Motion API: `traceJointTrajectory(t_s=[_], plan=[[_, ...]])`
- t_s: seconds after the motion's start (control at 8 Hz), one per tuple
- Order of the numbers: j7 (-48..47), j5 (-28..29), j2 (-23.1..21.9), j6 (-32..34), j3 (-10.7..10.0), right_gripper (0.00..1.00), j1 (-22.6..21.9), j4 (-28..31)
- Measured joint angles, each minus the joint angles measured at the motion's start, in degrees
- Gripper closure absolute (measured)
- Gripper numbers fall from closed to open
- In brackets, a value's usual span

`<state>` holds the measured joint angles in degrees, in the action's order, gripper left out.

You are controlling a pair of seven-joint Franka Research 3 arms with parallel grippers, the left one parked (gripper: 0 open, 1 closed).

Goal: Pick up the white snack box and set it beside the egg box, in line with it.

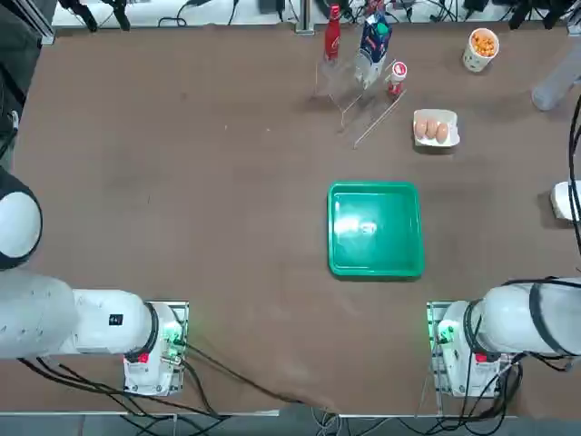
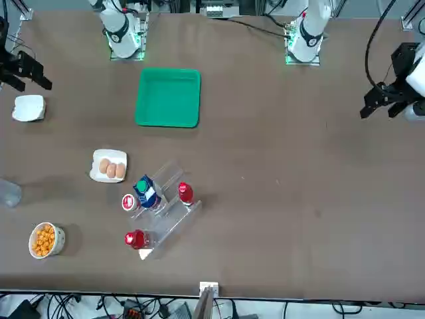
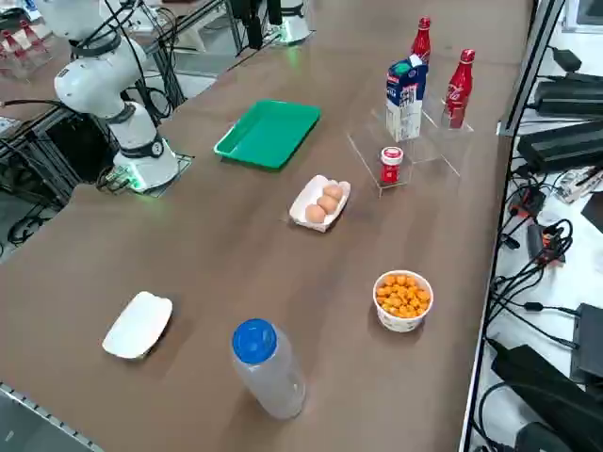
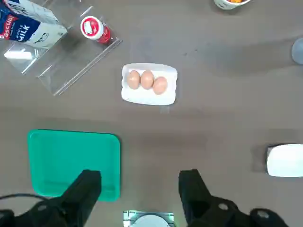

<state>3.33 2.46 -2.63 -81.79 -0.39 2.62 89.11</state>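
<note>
The white snack box (image 1: 567, 200) (image 2: 28, 107) (image 3: 138, 325) (image 4: 285, 160) lies flat near the table's right edge. The egg box (image 1: 436, 128) (image 2: 109, 166) (image 3: 320, 202) (image 4: 149, 83), a small white tray with three brown eggs, sits further in towards the far side. My right gripper (image 4: 139, 182) (image 2: 30, 72) hangs high above the table, open and holding nothing. In the wrist view it is above the gap between the green tray and the snack box, well clear of both. The top view does not show the gripper; the right side view shows its fingers near the top edge.
A green tray (image 1: 376, 229) (image 4: 73, 161) lies mid-table. At the far side a clear stand (image 3: 405, 141) holds a milk carton (image 1: 373, 41), red bottles and a small can. A cup of orange snacks (image 1: 480, 47) and a blue-capped clear bottle (image 3: 267, 367) stand near the right edge.
</note>
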Motion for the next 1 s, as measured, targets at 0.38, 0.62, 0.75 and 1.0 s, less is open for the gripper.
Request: traceJointTrajectory(t_s=[0.38, 0.62, 0.75, 1.0], plan=[[0.0, 0.0, 0.0, 0.0, 0.0, 0.0, 0.0, 0.0], [0.0, -0.2, 0.0, 0.2, -0.1, 0.0, 0.0, 0.0], [0.0, -0.4, 0.0, 1.1, -0.3, 0.0, 0.0, 0.0], [-0.1, -3.4, 0.0, 5.1, -0.9, 0.0, 0.8, 0.0]])
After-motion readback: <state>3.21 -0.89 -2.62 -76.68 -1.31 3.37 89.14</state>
